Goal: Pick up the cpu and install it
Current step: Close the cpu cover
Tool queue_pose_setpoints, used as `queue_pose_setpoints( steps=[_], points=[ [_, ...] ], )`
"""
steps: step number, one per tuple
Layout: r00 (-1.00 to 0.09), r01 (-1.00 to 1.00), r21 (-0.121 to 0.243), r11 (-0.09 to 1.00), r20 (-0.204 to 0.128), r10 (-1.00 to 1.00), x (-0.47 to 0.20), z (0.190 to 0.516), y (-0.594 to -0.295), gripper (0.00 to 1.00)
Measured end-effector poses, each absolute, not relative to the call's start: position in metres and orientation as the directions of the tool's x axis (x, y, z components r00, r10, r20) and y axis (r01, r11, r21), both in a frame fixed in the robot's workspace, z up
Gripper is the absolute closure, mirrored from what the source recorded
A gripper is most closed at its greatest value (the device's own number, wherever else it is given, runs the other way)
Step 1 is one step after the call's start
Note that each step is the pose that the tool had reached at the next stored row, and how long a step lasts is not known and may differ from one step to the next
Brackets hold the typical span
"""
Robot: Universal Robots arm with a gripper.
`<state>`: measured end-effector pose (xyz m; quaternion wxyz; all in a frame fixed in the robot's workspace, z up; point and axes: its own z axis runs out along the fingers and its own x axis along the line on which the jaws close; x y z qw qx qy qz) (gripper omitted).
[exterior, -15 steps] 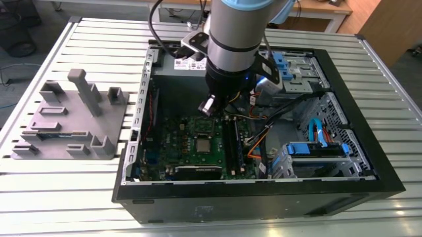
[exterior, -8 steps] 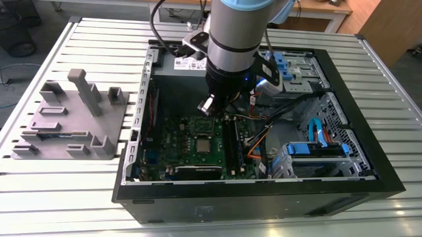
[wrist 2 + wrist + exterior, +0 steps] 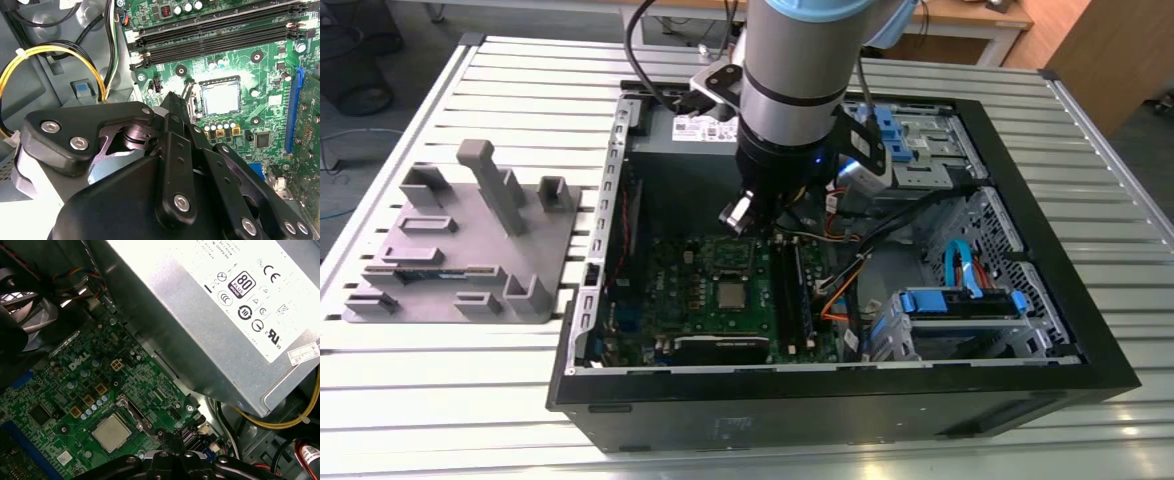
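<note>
Cpu (image 3: 220, 98) sits flat in its socket (image 3: 201, 102) near the middle of the green motherboard (image 3: 260, 112), silver top up; in the exterior view it shows as a pale square (image 3: 732, 295) on the board inside the open computer case (image 3: 1067, 300). In the first wrist view the same chip (image 3: 110, 432) lies just beyond my gripper (image 3: 176, 440), off to one side of the tips, not under them. My fingers (image 3: 176, 107) are drawn together to a narrow point and carry nothing. In the second wrist view that point ends just beside the socket's edge, apart from the chip's top. I judge the chip already seated. I hang above the board, with the memory slots (image 3: 220, 37) farther out, the power supply (image 3: 210, 315) to one side, and the grey tray (image 3: 460, 250) well apart on the table (image 3: 440, 400).
</note>
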<state>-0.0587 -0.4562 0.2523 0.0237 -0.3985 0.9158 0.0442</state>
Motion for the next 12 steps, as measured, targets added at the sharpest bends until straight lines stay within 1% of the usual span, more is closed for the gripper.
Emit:
queue_pose_setpoints(
  steps=[12],
  points=[
    [-0.733, -0.68, 0.061, 0.731, -0.078, -0.675, -0.0587, 0.2521, -0.4562, 0.87]
  ],
)
